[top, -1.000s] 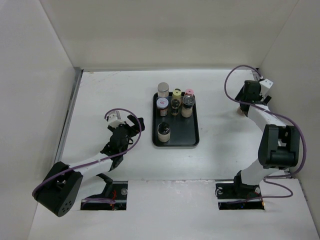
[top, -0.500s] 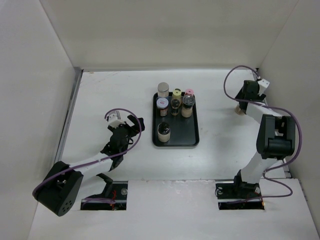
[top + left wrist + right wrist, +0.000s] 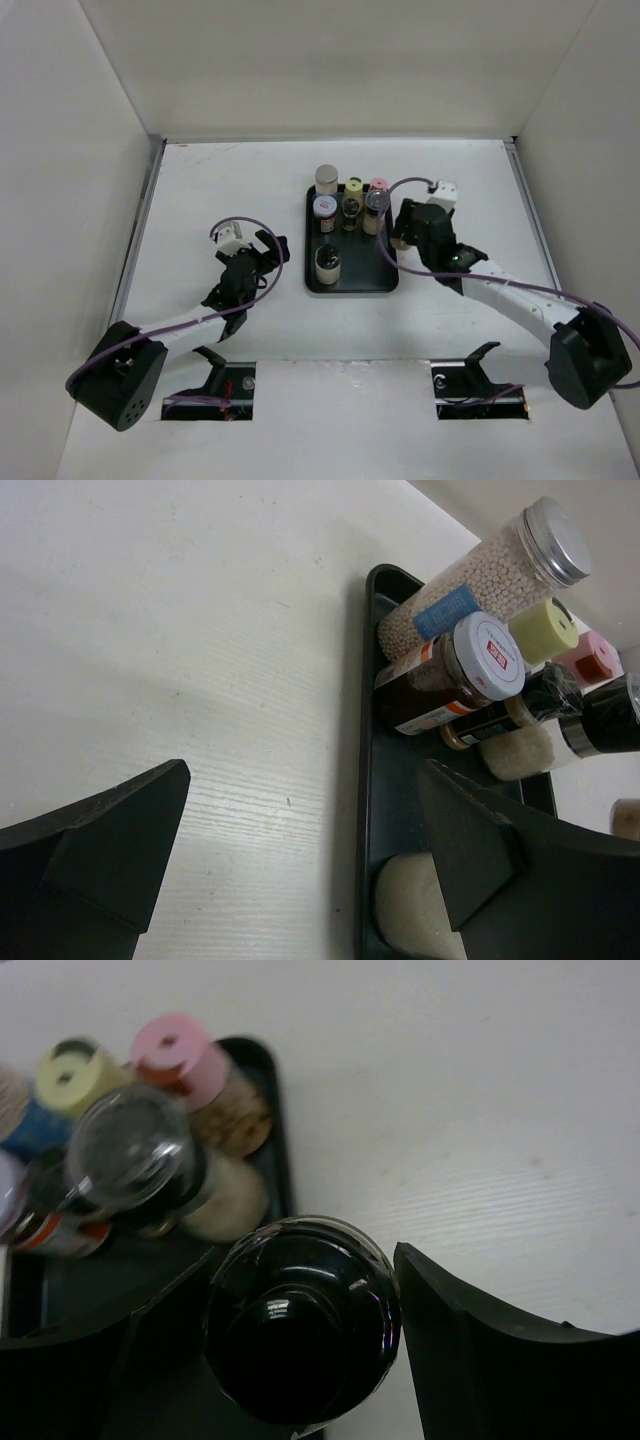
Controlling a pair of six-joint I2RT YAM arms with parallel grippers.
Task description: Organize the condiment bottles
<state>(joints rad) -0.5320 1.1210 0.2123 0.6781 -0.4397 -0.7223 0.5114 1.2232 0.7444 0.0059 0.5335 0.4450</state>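
A bottle (image 3: 300, 1335) is grasped by the right jaws — likely rigid, slippery and light, best taken below the cap — while the left jaws are spread.

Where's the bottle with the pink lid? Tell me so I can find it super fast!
Find the black tray in the middle of the white table. At its far right corner stands the pink-lidded bottle, beside a yellow-lidded bottle. No other lid is pink.
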